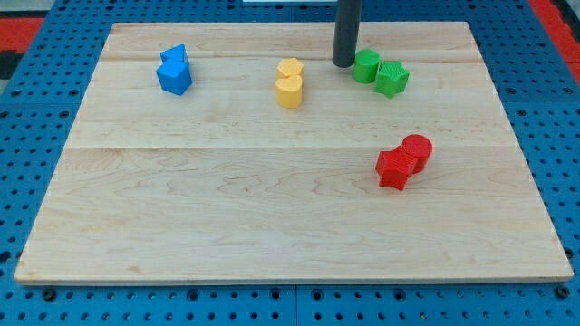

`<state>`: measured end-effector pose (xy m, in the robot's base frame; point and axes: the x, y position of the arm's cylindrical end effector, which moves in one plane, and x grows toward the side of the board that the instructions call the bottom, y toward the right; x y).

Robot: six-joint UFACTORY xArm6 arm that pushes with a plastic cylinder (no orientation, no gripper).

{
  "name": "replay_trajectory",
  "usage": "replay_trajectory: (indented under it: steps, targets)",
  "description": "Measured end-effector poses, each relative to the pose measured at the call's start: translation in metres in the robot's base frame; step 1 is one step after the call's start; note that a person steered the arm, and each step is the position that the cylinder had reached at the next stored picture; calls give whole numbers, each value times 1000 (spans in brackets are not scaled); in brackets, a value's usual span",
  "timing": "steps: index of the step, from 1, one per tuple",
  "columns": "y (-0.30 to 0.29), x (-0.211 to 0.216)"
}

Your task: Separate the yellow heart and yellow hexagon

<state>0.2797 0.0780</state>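
Table [272, 208]: pale wooden board on a blue pegboard.
Rod: dark, upright, at the view's top; my tip [343, 64] rests just left of the green blocks.
Hand: none fitted, so no grip state to tell.
Red pair [403, 161]: touching, lower right.
Green pair [381, 72]: touching.
Blue pair [174, 71]: touching, upper left.
Yellow heart [289, 91]: touching the yellow hexagon [289, 69], which is the upper one; both left of my tip.

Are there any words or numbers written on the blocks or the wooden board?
None: no word, number, label or sign can be read anywhere in the camera view.
The wooden board shows only plain wood grain.
The yellow blocks, blue blocks, green blocks and red blocks are plain coloured, with no writing.
My tip is plain dark too, just left of the green blocks.
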Motion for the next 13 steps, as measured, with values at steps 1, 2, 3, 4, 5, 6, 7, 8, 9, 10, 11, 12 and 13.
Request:
replay_trajectory:
  steps: [1,2,3,4,5,6,7,8,9,10,11,12,13]
  targets:
    - [16,0]
    - [25,0]
    - [-6,-4]
    - [-39,-4]
    - [-54,-1]
    - [-77,-1]
    - [-89,2]
    - [-89,14]
    - [-89,29]
    - [-87,47]
    - [-73,58]
    - [-65,64]
    - [-64,84]
